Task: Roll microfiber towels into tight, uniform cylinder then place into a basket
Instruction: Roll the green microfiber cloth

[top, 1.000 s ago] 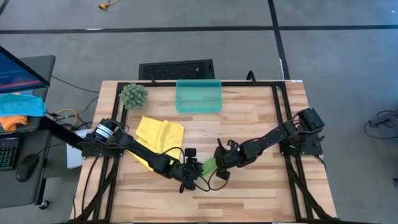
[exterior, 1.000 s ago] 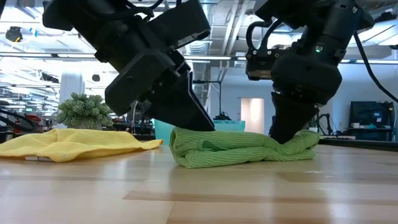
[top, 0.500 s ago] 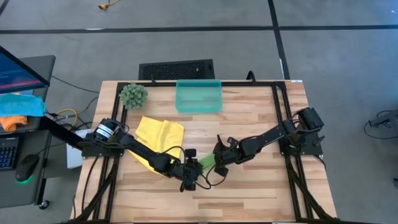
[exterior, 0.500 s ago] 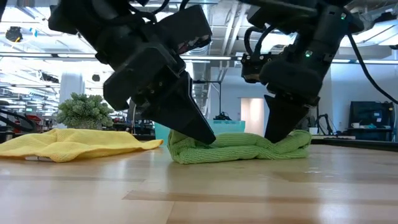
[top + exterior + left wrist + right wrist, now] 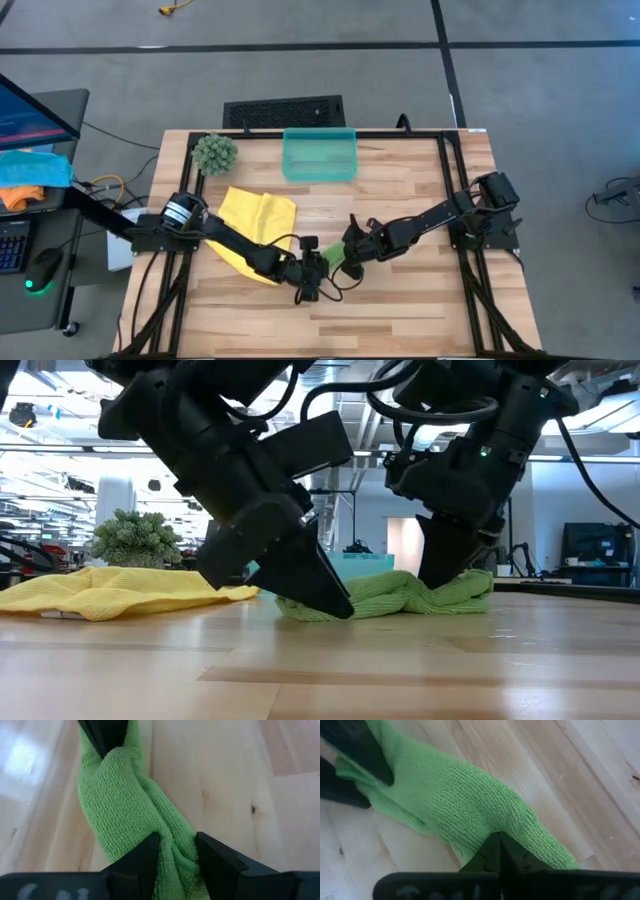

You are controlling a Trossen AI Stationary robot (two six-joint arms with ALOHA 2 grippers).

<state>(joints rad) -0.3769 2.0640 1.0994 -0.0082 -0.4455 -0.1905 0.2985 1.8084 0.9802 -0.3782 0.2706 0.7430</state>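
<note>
Overhead, arms hide the green towel [image 5: 125, 805]; left hand [image 5: 177, 852] straddles it, right hand [image 5: 497, 851] pinched shut.

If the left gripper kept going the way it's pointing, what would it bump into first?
Probably the right gripper. The left gripper straddles one end of the rolled green towel, which stretches ahead to the right gripper clamped on the far end.

Grey floor [image 5: 300, 70] with dark seams, side desk [image 5: 40, 230] with monitor [image 5: 30, 100], bright ceiling lights [image 5: 60, 450] behind.
</note>
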